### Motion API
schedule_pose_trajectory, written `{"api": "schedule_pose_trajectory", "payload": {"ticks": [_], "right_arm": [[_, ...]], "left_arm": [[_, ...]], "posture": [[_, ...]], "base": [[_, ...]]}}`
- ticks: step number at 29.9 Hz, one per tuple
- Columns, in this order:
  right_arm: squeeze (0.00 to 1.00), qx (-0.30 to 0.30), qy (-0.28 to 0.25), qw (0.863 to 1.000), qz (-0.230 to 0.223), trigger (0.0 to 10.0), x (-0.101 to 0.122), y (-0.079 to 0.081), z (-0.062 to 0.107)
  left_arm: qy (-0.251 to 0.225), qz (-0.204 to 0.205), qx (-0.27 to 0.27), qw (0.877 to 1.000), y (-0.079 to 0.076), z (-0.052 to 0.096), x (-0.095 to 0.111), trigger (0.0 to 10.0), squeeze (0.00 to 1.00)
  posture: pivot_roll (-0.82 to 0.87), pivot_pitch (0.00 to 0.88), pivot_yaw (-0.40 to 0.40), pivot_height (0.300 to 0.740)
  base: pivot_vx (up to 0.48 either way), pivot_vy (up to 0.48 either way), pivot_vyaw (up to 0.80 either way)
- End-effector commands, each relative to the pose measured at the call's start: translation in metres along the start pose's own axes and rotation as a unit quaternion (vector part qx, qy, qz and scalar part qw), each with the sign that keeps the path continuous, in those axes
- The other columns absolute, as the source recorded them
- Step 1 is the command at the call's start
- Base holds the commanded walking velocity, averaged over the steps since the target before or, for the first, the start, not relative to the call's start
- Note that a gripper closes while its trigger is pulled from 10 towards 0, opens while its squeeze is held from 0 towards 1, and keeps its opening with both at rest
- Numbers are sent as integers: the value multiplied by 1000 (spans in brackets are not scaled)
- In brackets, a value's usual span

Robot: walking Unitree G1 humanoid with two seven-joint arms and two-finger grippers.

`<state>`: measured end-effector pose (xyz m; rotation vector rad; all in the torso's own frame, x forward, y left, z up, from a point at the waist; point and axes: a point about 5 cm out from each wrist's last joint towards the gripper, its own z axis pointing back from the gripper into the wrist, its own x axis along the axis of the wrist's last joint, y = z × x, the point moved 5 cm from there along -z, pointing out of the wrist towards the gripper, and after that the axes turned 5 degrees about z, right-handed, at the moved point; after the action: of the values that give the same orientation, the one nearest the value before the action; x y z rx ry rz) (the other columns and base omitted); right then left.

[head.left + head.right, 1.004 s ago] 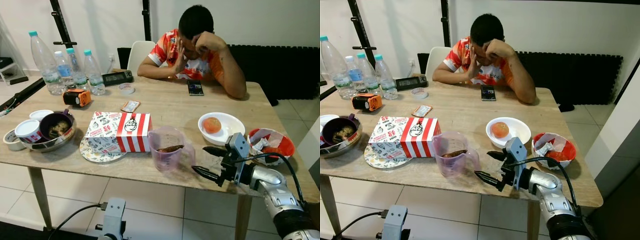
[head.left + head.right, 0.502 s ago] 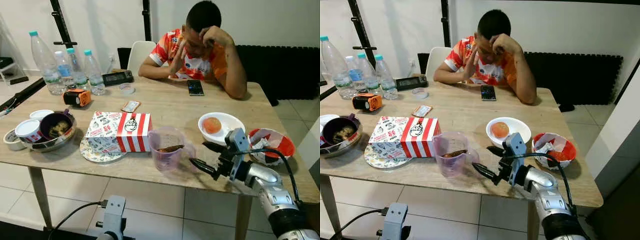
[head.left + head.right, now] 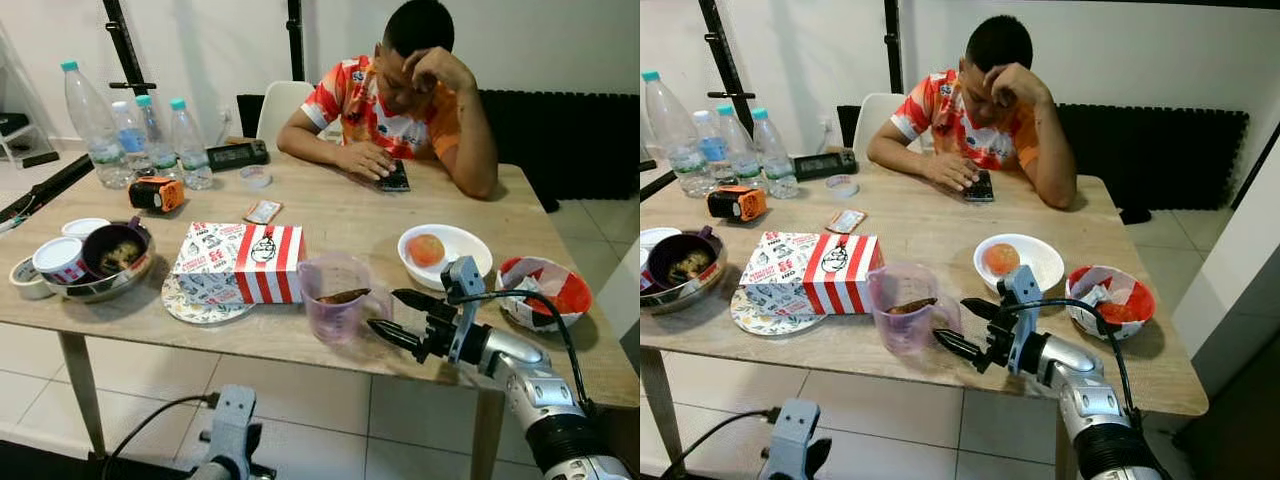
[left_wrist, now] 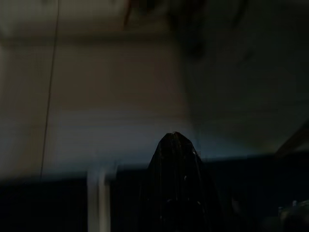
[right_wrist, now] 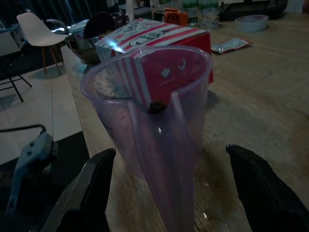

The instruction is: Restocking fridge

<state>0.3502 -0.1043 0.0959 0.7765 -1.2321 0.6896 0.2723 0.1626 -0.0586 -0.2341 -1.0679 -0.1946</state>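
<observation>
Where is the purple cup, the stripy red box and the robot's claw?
Purple cup point(image 3: 333, 303), left eye view, on its front wall.
Stripy red box point(image 3: 268, 262), left eye view, on its striped end.
Right claw point(image 3: 388, 313), left eye view, midway between its open fingertips.

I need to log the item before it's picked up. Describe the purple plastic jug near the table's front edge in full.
The purple jug is a see-through, lilac-tinted plastic measuring jug with a handle facing the right hand. It stands upright on the wooden table near the front edge, just right of the red-and-white striped food box, and looks close to but apart from it. A small dark brown bit of food lies inside; otherwise it looks empty. The hand's open fingers reach toward the handle without touching it.
</observation>
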Motion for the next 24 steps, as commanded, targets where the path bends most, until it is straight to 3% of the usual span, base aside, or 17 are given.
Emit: {"api": "schedule_pose_trajectory", "payload": {"ticks": [1,4,12,17,24], "right_arm": [[0,4,-5,1000,0,10000,4,1,-3],[0,-3,-21,1000,-7,10000,10,-1,-5],[0,4,-28,999,-21,10000,14,1,-9],[0,10,-25,999,-23,10000,13,3,-10],[0,12,-12,1000,-22,10000,8,4,-9]], "left_arm": [[-32,-40,-35,998,-5,1,13,10000,0],[-98,-119,-96,983,-20,6,43,10000,0],[-193,-148,-139,960,-41,16,89,10000,0],[-222,-132,-149,955,-48,17,105,10000,0],[-246,-104,-197,943,-73,22,128,10000,0]], "posture": [[50,0,-17,740],[50,0,-17,740],[62,0,-18,740],[66,0,-20,740],[65,0,-21,740]], "base": [[0,0,0],[0,0,0],[0,0,0],[0,0,0],[0,0,0]]}}
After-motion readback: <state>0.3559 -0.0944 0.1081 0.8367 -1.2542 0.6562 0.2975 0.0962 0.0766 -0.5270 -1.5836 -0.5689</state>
